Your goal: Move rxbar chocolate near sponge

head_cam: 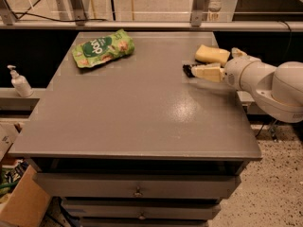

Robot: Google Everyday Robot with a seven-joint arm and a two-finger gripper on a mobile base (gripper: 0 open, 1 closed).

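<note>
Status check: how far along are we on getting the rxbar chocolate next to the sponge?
Looks nearly done: the rxbar chocolate lies just in front of the sponge, at the right rear of the table. In hand: the gripper is at the bar; it is open, not gripping it. Left: probably only clearing the arm away.
</note>
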